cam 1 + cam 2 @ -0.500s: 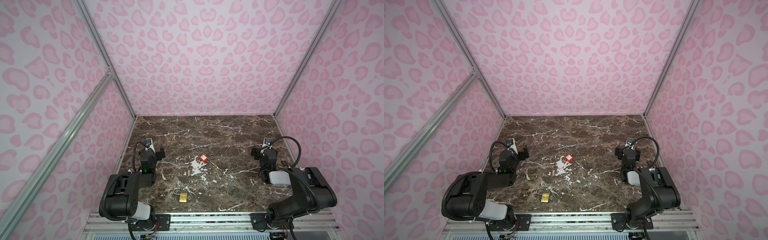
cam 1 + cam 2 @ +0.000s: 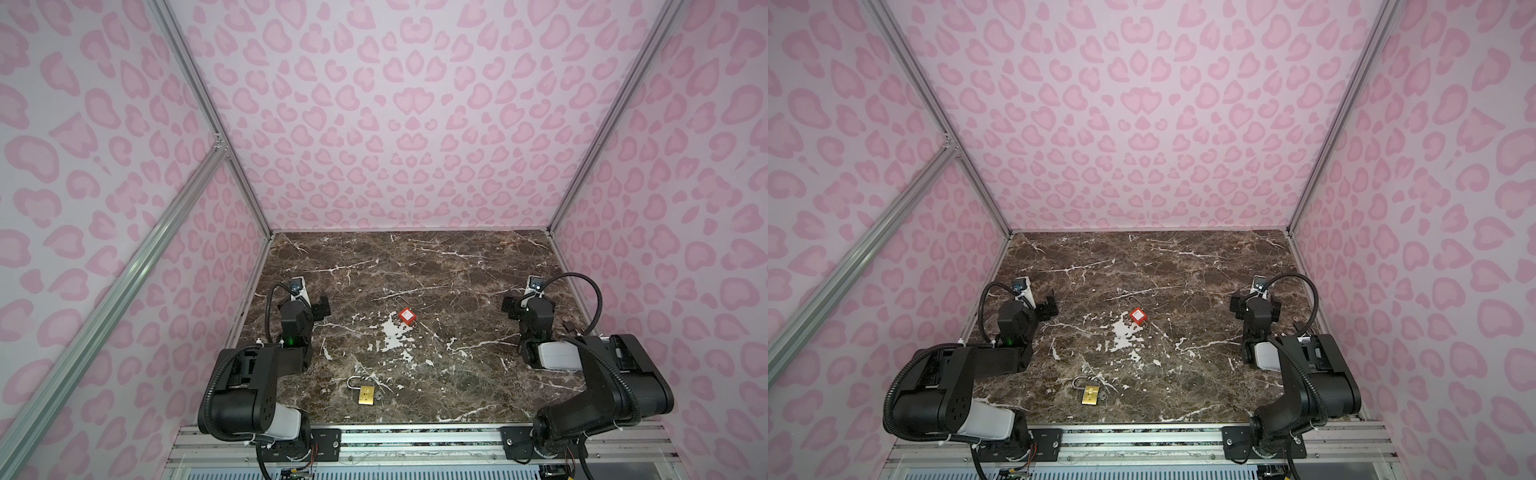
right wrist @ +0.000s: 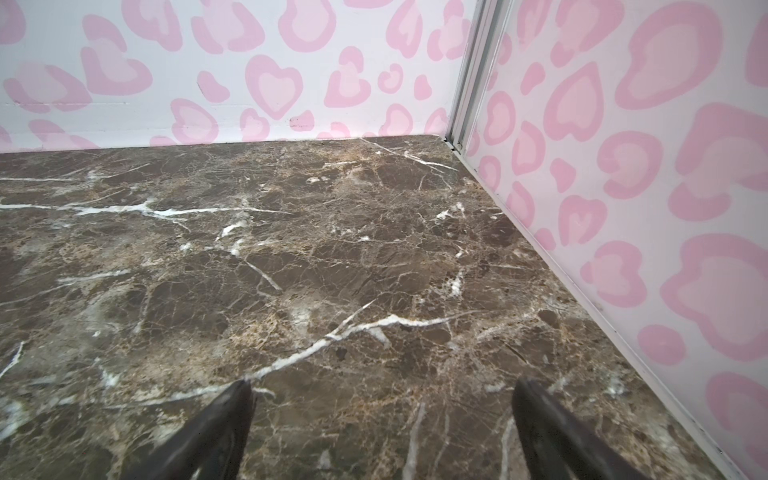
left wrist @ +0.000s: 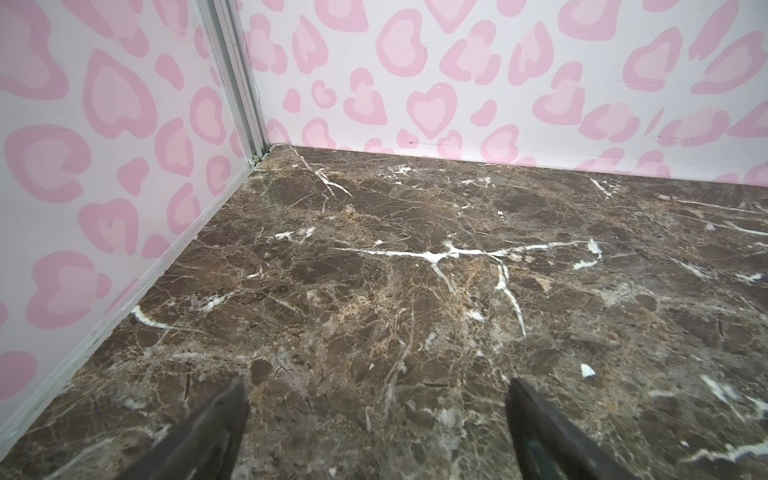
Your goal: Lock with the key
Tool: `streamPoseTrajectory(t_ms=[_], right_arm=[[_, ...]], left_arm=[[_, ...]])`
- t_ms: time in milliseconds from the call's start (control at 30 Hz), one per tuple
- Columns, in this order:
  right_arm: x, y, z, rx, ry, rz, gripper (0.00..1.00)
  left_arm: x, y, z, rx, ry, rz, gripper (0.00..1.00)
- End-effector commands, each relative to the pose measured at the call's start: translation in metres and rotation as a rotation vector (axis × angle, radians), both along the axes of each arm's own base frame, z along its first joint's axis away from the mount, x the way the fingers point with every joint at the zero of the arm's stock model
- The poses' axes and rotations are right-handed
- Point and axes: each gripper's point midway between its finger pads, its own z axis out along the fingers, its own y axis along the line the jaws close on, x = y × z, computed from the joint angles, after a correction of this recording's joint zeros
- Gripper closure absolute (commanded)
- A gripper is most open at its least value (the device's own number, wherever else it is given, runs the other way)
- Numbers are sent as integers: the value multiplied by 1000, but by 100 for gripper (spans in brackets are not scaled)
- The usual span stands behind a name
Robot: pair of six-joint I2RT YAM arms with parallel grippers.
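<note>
A brass padlock (image 2: pixel 365 395) (image 2: pixel 1091 395) with a silver shackle lies flat near the table's front edge, left of centre. A small silvery piece (image 2: pixel 379 394) that looks like the key lies against its right side, too small to make out. A red padlock (image 2: pixel 407 316) (image 2: pixel 1137 316) with a thin wire shackle lies mid-table. My left gripper (image 2: pixel 321 309) (image 4: pixel 376 382) hovers open by the left wall, holding nothing. My right gripper (image 2: pixel 515 307) (image 3: pixel 382 384) hovers open by the right wall, also holding nothing. Neither wrist view shows a padlock.
The dark marble table (image 2: pixel 457 270) is boxed in by pink-patterned walls at the left, back and right. An aluminium rail (image 2: pixel 415 436) runs along the front edge, with both arm bases mounted on it.
</note>
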Motion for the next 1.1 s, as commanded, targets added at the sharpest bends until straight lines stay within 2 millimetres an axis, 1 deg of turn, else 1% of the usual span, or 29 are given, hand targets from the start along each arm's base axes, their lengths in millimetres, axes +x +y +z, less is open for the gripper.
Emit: streamPoseTrajectory(t_ms=[0,667,733,767,800,833,900,933,967,1000,1067], right_arm=[[2,1,4,-1,-17,2,1],[2,0,5,-1,-18,-1,2],[1,1,6,-2,-25,4,1],[2,4,11,-9,-46,24,1],[3,11,17,-21,-61,61,1],[2,19,19,-47,-40,91,1],[2,37,28,-89,12,149,1],[1,51,32,-104,58,191,1],[1,64,36,-106,76,233,1],[-1,83,41,-102,85,294,1],[-11,127,45,-147,108,458,1]], left_arm=[[2,0,7,1,-28,1,2],[2,1,7,-1,-27,3,2],[1,0,8,0,-31,1,2],[1,1,9,2,-37,7,2],[3,4,13,9,-30,31,2],[4,7,19,25,-7,65,3],[4,17,37,46,34,172,2],[1,25,46,18,52,249,2],[-2,28,51,-20,69,279,2],[-4,26,56,-56,95,279,2],[-8,13,58,-117,166,228,2]])
